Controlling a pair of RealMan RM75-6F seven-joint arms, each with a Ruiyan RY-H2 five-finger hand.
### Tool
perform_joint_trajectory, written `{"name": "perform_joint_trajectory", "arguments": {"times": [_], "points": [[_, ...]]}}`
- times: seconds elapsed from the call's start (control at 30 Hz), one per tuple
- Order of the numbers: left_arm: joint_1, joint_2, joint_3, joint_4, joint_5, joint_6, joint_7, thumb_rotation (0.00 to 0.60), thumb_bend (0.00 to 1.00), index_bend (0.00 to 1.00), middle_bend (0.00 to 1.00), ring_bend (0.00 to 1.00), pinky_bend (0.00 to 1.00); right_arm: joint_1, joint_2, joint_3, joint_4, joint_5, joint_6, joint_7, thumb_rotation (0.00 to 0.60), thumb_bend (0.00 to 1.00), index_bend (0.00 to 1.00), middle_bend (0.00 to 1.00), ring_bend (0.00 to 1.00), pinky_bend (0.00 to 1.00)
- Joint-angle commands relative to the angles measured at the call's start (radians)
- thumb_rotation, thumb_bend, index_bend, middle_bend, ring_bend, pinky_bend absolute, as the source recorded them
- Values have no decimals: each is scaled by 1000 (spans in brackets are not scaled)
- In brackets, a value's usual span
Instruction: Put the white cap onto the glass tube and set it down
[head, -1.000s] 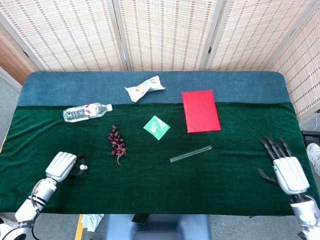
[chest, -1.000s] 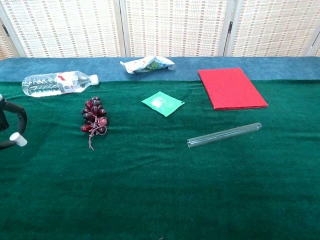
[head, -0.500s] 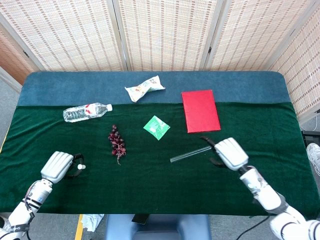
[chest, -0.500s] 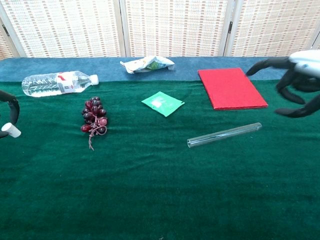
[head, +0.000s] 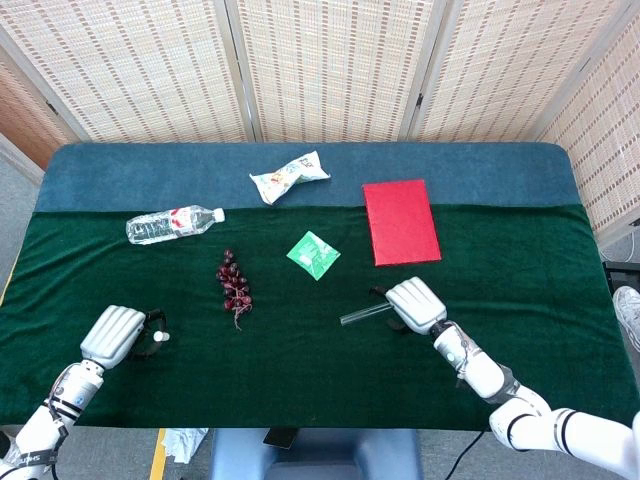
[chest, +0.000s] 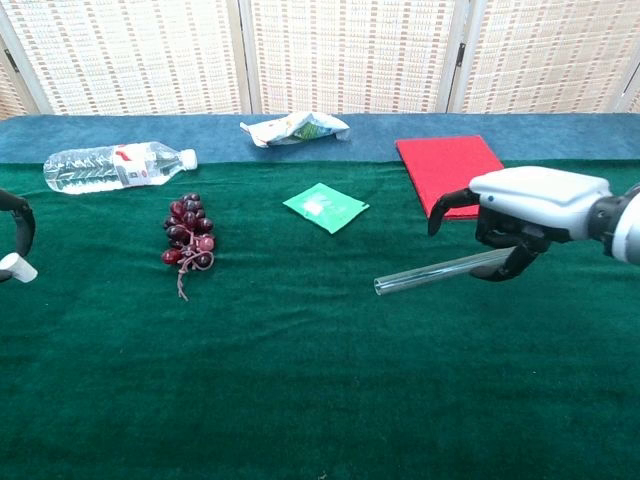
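The glass tube (head: 362, 314) (chest: 425, 274) lies flat on the green cloth, right of centre, its open end pointing left. My right hand (head: 415, 304) (chest: 535, 205) arches over the tube's right end, fingers curved down on both sides of it, and that end is hidden under the hand. The tube still rests on the cloth. At the table's front left, my left hand (head: 113, 335) pinches the small white cap (head: 164, 335) (chest: 17, 268) in its dark fingertips (chest: 22, 222), just above the cloth.
A red book (head: 400, 221) lies just behind the right hand. A green packet (head: 313, 254), a bunch of dark grapes (head: 234, 282), a water bottle on its side (head: 172, 223) and a crumpled wrapper (head: 288, 176) lie further left and back.
My right hand has swept in from the table's right edge to the tube's right end and come down over it. The left hand with the cap has barely shifted.
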Motion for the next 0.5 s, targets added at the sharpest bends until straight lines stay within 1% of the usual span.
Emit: {"name": "perform_joint_trajectory", "arguments": {"times": [0.03, 0.37, 0.5], "points": [[-1, -1, -1, 2, -1, -1, -2, 600, 431, 639, 1000, 944, 934, 17, -19, 0, 19, 14, -17, -4, 600, 351, 332, 991, 1000, 1000], [1, -8, -1, 14, -3, -5, -10, 600, 432, 639, 1000, 944, 934, 68, -64, -1, 66, 64, -70, -28, 600, 352, 346, 993, 1000, 1000], [2, -11, 0, 21, -2, -4, -16, 600, 432, 639, 1000, 944, 934, 83, -84, 0, 84, 86, -79, -48, 600, 352, 369, 993, 1000, 1000]]}}
